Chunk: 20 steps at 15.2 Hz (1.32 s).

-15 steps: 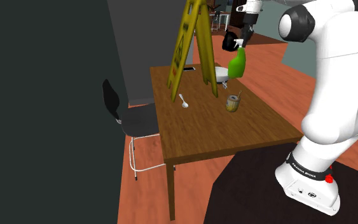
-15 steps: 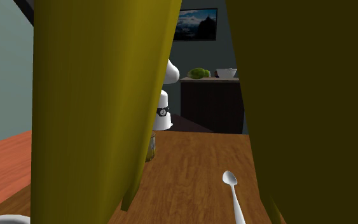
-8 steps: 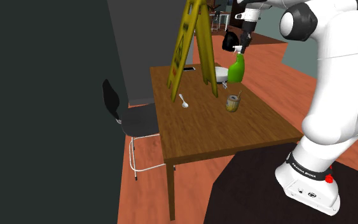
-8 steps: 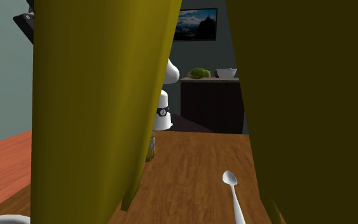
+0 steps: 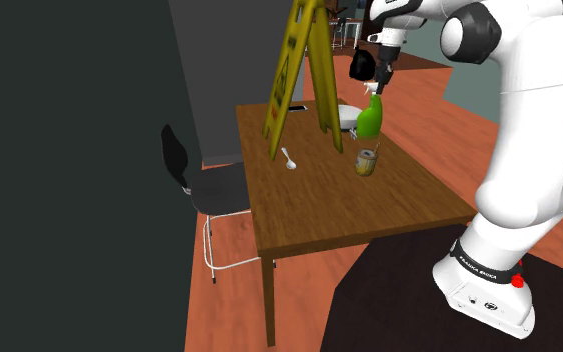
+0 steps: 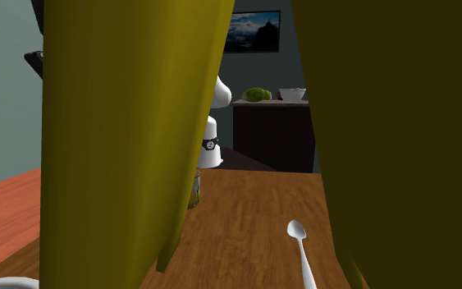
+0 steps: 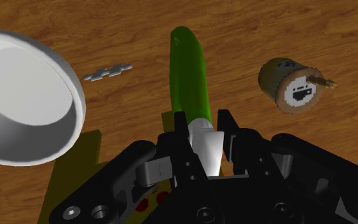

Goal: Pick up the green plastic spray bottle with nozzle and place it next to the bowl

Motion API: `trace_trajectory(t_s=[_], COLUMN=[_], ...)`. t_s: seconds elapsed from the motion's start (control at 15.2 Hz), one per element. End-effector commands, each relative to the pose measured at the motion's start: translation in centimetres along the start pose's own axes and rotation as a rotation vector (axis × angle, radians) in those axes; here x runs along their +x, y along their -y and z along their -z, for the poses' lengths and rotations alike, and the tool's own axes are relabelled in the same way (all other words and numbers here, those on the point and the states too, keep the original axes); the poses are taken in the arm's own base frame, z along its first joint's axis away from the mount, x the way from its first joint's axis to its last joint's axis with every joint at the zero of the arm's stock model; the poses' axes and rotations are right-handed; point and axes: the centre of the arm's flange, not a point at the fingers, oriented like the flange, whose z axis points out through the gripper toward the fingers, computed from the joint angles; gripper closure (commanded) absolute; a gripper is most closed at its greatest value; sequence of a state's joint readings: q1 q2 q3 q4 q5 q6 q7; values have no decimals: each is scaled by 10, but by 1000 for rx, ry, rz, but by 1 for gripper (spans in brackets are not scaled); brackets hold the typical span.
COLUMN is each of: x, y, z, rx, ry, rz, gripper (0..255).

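- Between the two black fingers of the end effector sits the white nozzle of the green bottle. The fingers are closed on it from both sides, so the bottle hangs by its top with its body pointing down toward the table.
- Gripping at the nozzle leaves the whole green body free below. I judge this suits a set-down, since the base can meet the wood first with nothing of the hand in the way.
- In the shoulder view the end effector points almost straight down and the bottle is close to upright beneath it, low over the far part of the table. Whether its base touches the wood I cannot tell.
- Just beside the bottle is the pale bowl. In the shoulder view the bowl sits close behind the bottle, on the shoulder view's left of it. That is the spot the task asks for, so the placing looks nearly done, with only the release left.
- On the bottle's other side stands a small brown cup, near but apart. It is the thing most likely to be knocked if the hand drifts.
- A spoon lies farther off, by the foot of the tall yellow sign.
- From its stand the white arm rises steeply, then bends over and reaches toward the shoulder view's left, with the wrist turned down over the table.
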<state>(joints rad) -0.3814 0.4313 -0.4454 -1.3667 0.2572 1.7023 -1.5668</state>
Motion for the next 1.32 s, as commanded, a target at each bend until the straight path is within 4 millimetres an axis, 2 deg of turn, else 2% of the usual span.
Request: trace_trajectory(t_s=[0.0, 0.53, 0.99, 1.06, 1.25], x=[0, -3, -3, -4, -3], y=[0, -3, -3, -3, -3], z=[-11, -54, -54, -54, -54], rx=[-1, -1, -1, -1, -1], ry=[0, 0, 0, 0, 0], rz=[0, 0, 0, 0, 0], gripper=[255, 255, 255, 0, 0])
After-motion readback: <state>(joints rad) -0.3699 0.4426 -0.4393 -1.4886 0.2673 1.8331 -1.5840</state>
